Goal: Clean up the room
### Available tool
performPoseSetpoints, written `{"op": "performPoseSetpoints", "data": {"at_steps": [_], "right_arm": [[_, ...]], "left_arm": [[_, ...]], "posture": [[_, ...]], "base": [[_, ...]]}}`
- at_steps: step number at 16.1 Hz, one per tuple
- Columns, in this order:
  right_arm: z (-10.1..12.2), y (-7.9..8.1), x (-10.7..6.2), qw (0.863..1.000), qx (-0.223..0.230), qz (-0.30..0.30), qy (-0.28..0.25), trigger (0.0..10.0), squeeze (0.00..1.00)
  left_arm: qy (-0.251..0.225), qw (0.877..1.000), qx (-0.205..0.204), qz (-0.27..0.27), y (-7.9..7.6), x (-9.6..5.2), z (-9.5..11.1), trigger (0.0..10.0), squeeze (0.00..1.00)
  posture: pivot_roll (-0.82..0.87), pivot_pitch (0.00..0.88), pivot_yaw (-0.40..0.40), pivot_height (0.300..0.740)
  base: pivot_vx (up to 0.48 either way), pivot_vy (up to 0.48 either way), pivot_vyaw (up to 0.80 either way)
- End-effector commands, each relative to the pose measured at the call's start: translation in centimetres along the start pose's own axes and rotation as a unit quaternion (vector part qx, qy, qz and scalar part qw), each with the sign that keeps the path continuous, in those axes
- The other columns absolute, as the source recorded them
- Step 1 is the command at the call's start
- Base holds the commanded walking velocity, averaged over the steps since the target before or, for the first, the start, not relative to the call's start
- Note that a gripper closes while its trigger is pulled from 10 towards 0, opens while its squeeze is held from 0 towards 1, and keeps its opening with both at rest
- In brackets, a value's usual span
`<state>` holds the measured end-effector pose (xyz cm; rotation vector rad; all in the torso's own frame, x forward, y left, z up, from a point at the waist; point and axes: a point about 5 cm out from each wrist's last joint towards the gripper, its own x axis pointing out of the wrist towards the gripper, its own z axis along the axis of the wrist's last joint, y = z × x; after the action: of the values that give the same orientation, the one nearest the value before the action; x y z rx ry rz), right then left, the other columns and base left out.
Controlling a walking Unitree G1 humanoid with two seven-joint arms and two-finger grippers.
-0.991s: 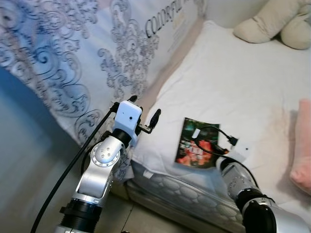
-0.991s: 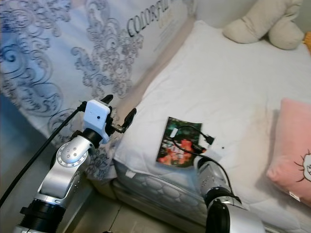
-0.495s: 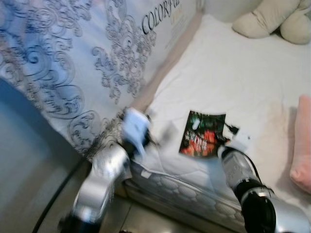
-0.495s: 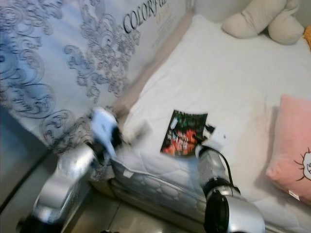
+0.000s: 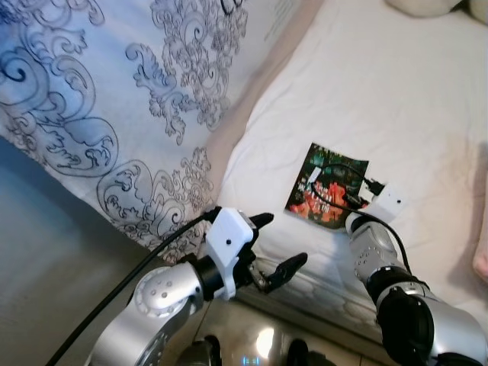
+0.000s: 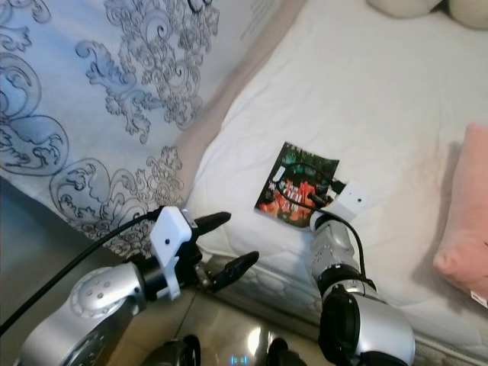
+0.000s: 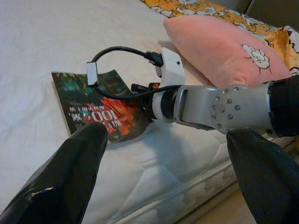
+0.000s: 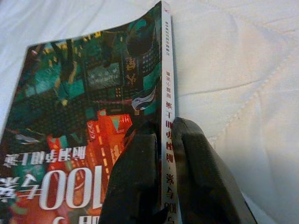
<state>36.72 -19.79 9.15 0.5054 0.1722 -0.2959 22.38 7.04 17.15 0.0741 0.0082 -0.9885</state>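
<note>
A paperback book [image 5: 326,192] with a dark green and red cover lies flat on the white bed [image 5: 396,99], near its front edge. My right gripper [image 8: 164,124] is shut on the book [image 8: 84,107] at its spine edge, one black finger [image 8: 135,186] on the cover and the other [image 8: 201,182] beside the spine. The right wrist with its white camera box [image 5: 387,202] reaches over the mattress edge. My left gripper [image 5: 278,242] is open and holds nothing, higher than the bed top, left of the book.
A pink pillow [image 7: 224,46] lies on the bed just right of the book, with a yellow patterned blanket [image 7: 201,7] behind it. A blue-and-white patterned cloth hangs along the bed's left side. Glossy floor [image 5: 259,343] shows below.
The camera has tilted downward. My left arm has moved mostly level and is still higher than the bed top. The right gripper stays at the book.
</note>
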Motion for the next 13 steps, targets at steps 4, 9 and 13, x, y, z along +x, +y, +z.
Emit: {"op": "performPoseSetpoints", "data": {"at_steps": [4,9,13], "right_arm": [[-0.5,-1.0,-0.1,0.996,-0.076,-0.04,0.022,10.0,1.0],[-0.1,-1.6,-0.1,0.99,-0.133,-0.042,0.015,10.0,1.0],[3.2,-2.2,0.4,0.973,-0.223,-0.041,-0.049,10.0,1.0]], "left_arm": [[0.019,1.0,-0.015,0.0,-0.8,-1.0,-0.1,10.0,0.0],[0.024,1.0,-0.019,0.006,-0.6,-0.9,-0.4,10.0,0.0],[0.013,1.0,-0.018,0.017,0.1,0.2,-0.4,10.0,0.0]], "posture": [[0.38,0.371,0.036,0.74],[0.37,0.345,0.019,0.74],[0.33,0.273,-0.017,0.74]], "base": [[0.0,0.0,0.0],[0.0,0.0,0.0],[0.0,0.0,0.0]]}}
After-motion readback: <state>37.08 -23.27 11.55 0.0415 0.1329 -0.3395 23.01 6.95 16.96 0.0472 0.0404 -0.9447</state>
